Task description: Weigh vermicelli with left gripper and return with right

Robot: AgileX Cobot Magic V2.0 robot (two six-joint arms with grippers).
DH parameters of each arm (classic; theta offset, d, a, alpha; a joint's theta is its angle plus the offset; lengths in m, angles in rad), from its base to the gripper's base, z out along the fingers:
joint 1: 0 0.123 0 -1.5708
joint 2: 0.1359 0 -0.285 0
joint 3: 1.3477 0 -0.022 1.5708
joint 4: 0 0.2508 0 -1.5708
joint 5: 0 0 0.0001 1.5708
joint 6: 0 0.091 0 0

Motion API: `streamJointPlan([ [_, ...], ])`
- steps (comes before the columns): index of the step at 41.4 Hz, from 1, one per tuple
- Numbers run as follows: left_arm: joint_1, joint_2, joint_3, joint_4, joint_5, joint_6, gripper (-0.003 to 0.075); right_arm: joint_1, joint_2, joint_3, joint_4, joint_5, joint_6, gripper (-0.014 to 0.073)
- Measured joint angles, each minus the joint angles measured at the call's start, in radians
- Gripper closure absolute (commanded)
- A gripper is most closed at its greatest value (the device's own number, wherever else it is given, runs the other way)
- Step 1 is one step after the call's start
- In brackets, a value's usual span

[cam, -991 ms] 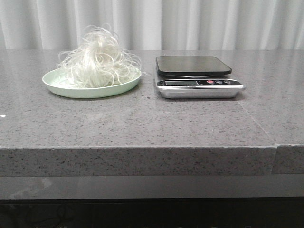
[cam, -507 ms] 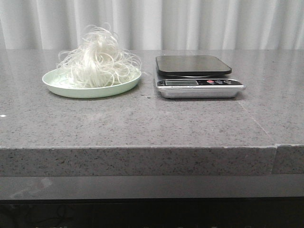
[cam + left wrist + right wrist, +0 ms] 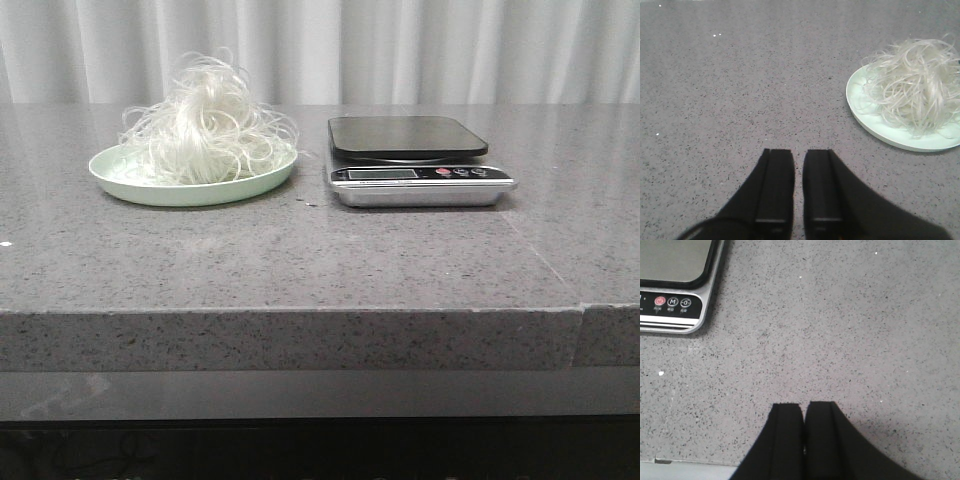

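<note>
Two grippers sit over bare speckled grey stone countertop [image 3: 300, 260], neither holding anything. My left gripper [image 3: 798, 165] shows black fingers nearly together, a thin gap between them; the fluffy white vermicelli mound [image 3: 912, 85] lies ahead and off to one side on its pale green round plate [image 3: 860, 107]. My right gripper [image 3: 804, 412] looks fully closed, with the silver digital kitchen scale [image 3: 677, 280] well apart from its tips.
</note>
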Motion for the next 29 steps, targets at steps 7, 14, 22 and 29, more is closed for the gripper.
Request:
streamJointPlan([
  [7, 0.0, 0.005, 0.0, 0.0, 0.0, 0.0, 0.0237, 0.0, 0.003, 0.0, 0.0, 0.0, 0.0, 0.0107],
  [14, -0.022, 0.034, -0.026, 0.0, 0.034, 0.024, 0.0239, 0.0, 0.003, 0.0, 0.0, 0.0, 0.0, 0.0067],
  [22, -0.14, 0.14, -0.101, 0.0, 0.078, 0.039, 0.0239, 0.0, 0.003, 0.0, 0.0, 0.0, 0.0, 0.0067],
  [29, -0.25, 0.274, -0.164, 0.0, 0.076, 0.044, 0.0249, 0.0, 0.003, 0.0, 0.0, 0.0, 0.0, 0.0067],
])
